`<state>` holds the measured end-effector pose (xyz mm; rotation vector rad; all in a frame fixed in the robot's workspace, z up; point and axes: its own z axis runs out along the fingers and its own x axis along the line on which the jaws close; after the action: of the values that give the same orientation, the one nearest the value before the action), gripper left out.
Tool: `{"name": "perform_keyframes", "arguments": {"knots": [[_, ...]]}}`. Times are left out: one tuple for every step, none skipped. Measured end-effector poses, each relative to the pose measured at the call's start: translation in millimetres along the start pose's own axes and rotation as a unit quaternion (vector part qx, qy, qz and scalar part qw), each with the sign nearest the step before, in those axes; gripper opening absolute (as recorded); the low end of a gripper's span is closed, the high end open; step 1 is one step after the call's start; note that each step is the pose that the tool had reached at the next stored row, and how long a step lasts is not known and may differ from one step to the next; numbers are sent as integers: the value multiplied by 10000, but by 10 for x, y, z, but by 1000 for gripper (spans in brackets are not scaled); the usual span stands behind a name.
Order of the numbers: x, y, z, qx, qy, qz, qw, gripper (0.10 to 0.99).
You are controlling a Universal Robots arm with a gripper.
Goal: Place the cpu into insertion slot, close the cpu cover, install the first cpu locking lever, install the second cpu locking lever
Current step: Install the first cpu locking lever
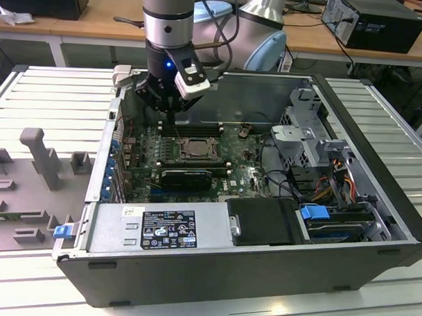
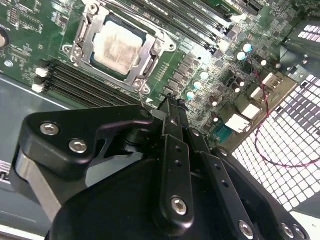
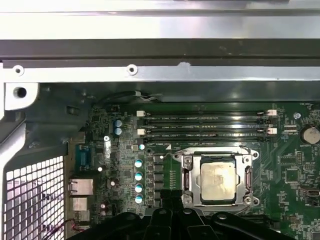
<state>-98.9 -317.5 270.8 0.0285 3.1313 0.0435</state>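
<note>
With the cpu (image 3: 218, 181) seated under the cpu cover (image 3: 216, 162), your narrow, empty tool (image 2: 171, 102) hovers beside; you're on lever locking.

Silver-and-black arm, black gripper

A grey metallic arm (image 1: 168, 7) is banded in black — a blue light is seen at the wrist; the gripper (image 2: 172, 107) is studded with silver screws, black cables alongside.

The work surface is a ribbed grey metal tabletop (image 1: 53, 97) spanning the lower frame. Wooden desks (image 1: 98, 15) run across the top of the exterior view. A black box (image 1: 375, 21) sits on the desk at upper right. Lighting is even and diffuse.
</note>
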Motion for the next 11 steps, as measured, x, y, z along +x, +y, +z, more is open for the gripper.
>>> {"name": "perform_keyframes", "arguments": {"knots": [[30, 0, 13, -1, 0, -1, 10000, 106], [76, 8, 35, -1, 0, -1, 10000, 106], [94, 28, 50, 0, 0, -2, 10000, 106], [107, 47, 63, 0, 0, -4, 10000, 106], [124, 75, 80, 0, 1, -4, 10000, 106], [136, 96, 91, 0, 0, -3, 10000, 106], [144, 119, 104, -1, 0, -4, 10000, 106], [147, 133, 109, 0, 0, -5, 10000, 106], [148, 159, 115, 0, 1, -5, 10000, 106], [149, 194, 119, 0, 0, -5, 10000, 106], [149, 224, 121, 0, 0, -5, 10000, 106]]}}
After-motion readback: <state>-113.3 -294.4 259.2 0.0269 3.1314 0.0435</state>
